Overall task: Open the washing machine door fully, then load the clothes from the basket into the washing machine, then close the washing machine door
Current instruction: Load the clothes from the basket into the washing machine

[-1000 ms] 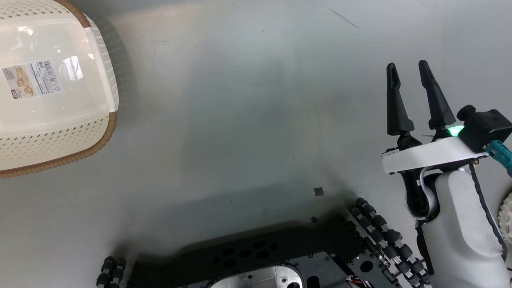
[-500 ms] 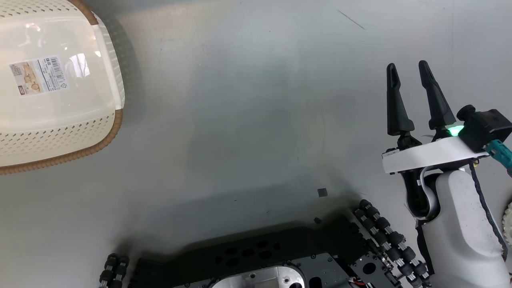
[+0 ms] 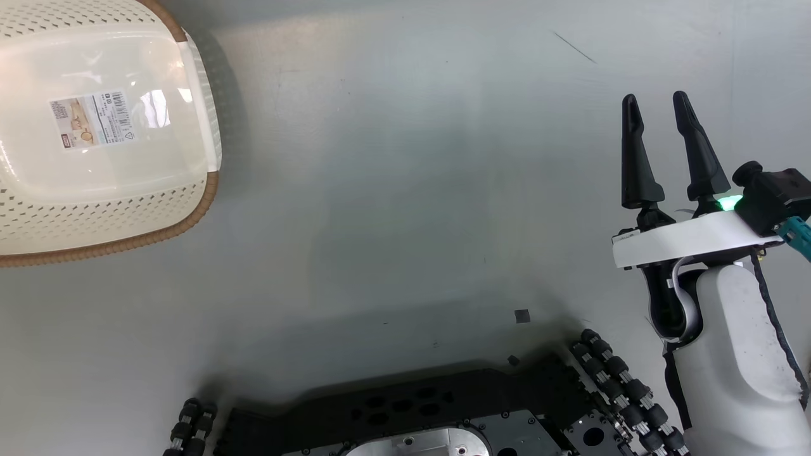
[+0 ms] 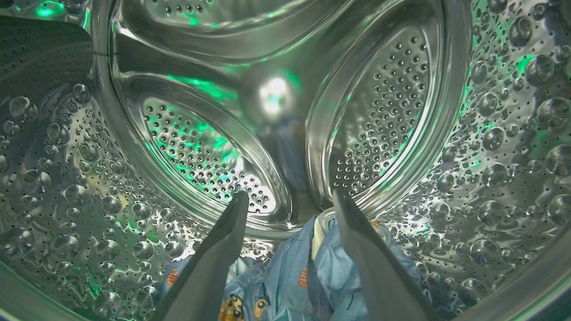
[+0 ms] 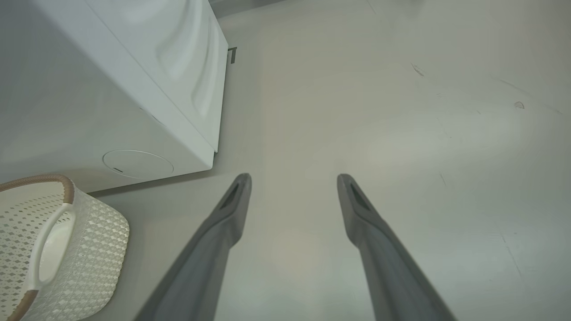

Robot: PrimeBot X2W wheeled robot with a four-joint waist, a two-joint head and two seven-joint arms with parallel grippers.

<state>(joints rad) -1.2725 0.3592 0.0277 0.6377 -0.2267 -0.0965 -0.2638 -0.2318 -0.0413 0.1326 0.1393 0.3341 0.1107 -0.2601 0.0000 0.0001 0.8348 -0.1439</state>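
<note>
Showing basket (image 3: 114, 212), barcoded sticker (image 3: 95, 120) on bottom, print illegible

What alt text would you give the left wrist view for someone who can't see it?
Light blue clothes printed with small bears lie low in a shiny, perforated steel drum, seen between the left arm's two dark fingers, which stand apart.

Green light flashes round the gleaming drum (image 4: 490, 133), back wall blurred; white glare sits on the basket (image 3: 127, 158), and a broad shadow darkens the floor (image 3: 380, 345).
</note>
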